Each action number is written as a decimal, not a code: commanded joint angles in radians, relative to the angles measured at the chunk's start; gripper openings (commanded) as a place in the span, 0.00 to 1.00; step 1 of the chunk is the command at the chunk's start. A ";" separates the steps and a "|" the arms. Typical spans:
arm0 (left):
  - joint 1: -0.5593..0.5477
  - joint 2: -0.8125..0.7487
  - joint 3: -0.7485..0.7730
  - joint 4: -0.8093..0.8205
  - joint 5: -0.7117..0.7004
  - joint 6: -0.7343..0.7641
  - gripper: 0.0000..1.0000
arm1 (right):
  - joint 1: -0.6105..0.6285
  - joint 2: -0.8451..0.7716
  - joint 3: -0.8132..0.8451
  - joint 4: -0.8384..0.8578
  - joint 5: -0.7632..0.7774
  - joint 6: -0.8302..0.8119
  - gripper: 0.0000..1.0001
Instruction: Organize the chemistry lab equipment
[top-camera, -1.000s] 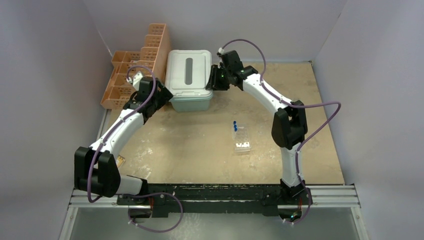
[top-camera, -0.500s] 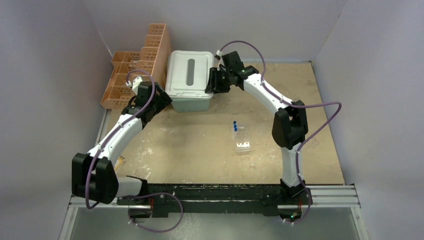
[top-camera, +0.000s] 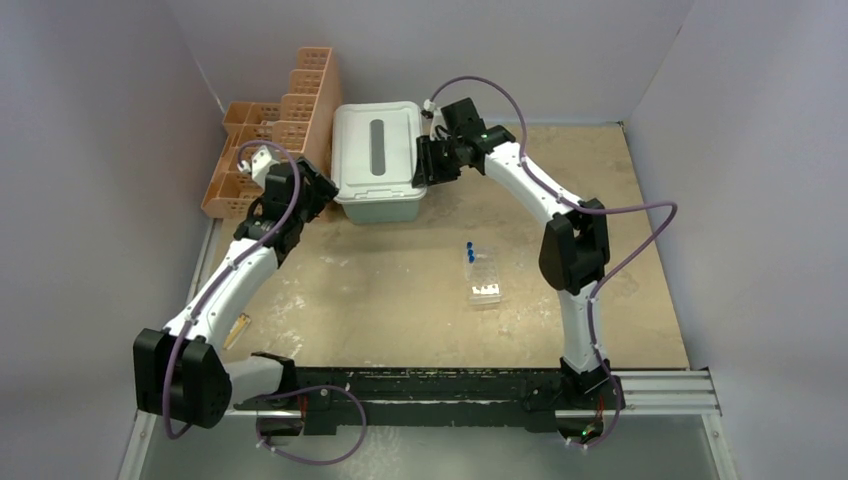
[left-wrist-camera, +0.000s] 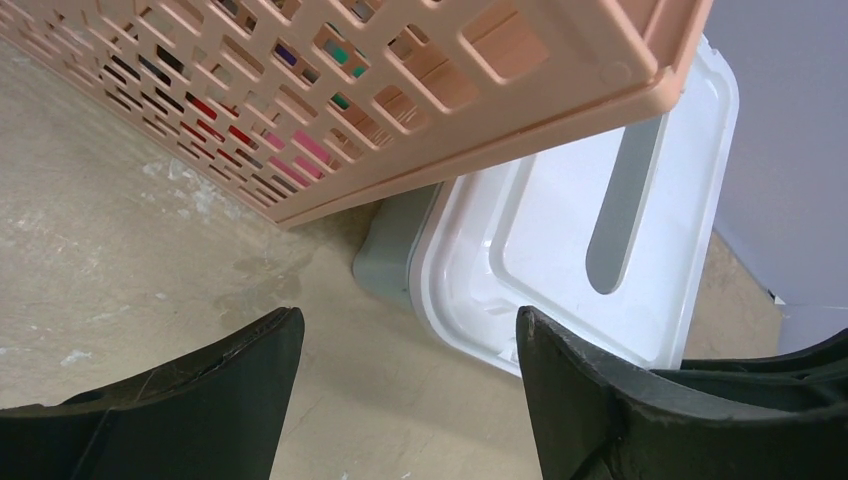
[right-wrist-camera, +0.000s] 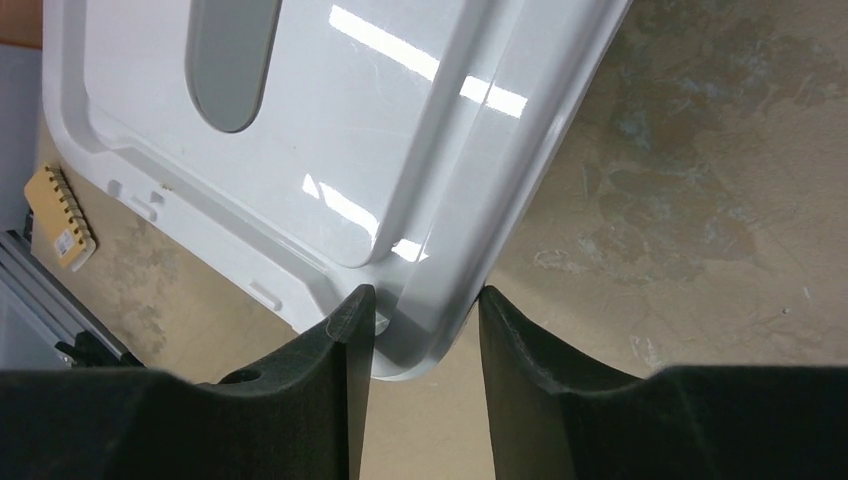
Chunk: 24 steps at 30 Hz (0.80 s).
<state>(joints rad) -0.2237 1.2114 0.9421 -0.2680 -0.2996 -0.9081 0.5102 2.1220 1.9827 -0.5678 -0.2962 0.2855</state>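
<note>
Surface: tan tabletop (top-camera: 380, 300) is lying between grey walls (top-camera: 90, 150).
Left gripper (left-wrist-camera: 408, 322): hanging wide apart, empty, beside orange basket rack (left-wrist-camera: 400, 60).
Right gripper (right-wrist-camera: 425, 300): pinching white bin lid (right-wrist-camera: 330, 120) by its rim.
Clear tube rack (top-camera: 484, 285): standing mid-table, holding blue-capped tubes (top-camera: 469, 251).

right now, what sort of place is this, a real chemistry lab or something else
Probably a robot test cell, not a working lab: two robot arms bolted to a rail, plain walls boxing in a worn tabletop, and a clear tube rack with blue-capped tubes.
</note>
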 joint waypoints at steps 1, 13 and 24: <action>0.006 0.039 0.002 0.059 -0.007 -0.035 0.77 | 0.007 0.042 0.060 -0.061 0.036 -0.083 0.45; 0.006 0.144 0.018 -0.023 -0.057 -0.069 0.71 | 0.004 -0.014 0.040 0.024 0.103 0.110 0.65; 0.006 0.184 0.043 -0.091 -0.079 -0.047 0.70 | -0.011 0.091 0.128 0.066 0.212 0.193 0.65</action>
<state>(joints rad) -0.2237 1.3720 0.9676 -0.2565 -0.3450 -0.9836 0.5121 2.1792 2.0636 -0.5938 -0.1921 0.4202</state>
